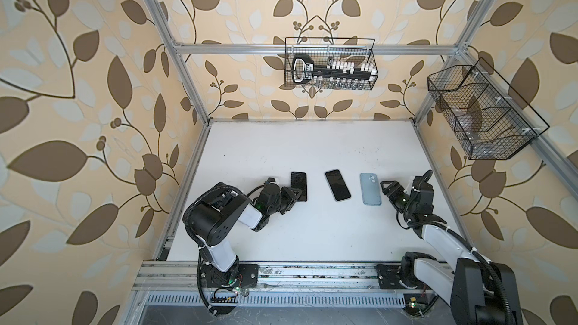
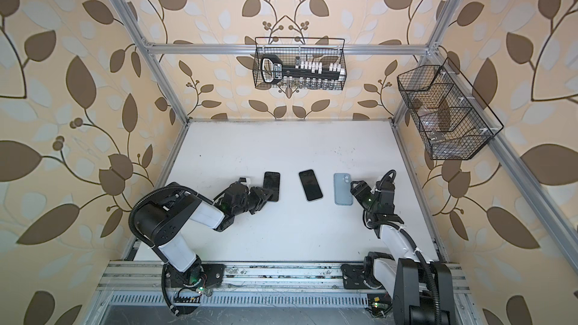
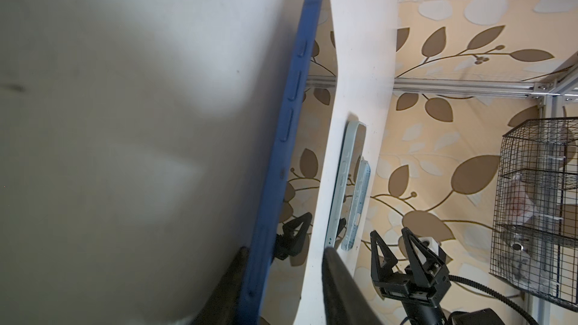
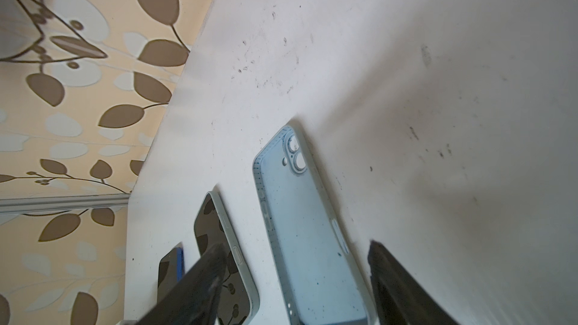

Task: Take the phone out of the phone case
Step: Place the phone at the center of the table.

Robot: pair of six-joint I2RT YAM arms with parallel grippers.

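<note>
While the left pincer (image 1: 296,197) stands half-open astride the dark-blue rubbery phone case (image 3: 280,157), clamping nothing, its slick long edges look best for pinching.

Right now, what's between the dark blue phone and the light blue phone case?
The middle phone, black screen up in a pale case, lies between the dark blue phone and the light blue phone case, touching neither. Both top views show it.

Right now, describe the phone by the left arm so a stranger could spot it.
On the white table, two phones and an empty phone case lie in a row. It is the end phone at the left gripper, screen up. Only its case is dark blue; the middle phone has a pale one, the empty case is light blue.
</note>
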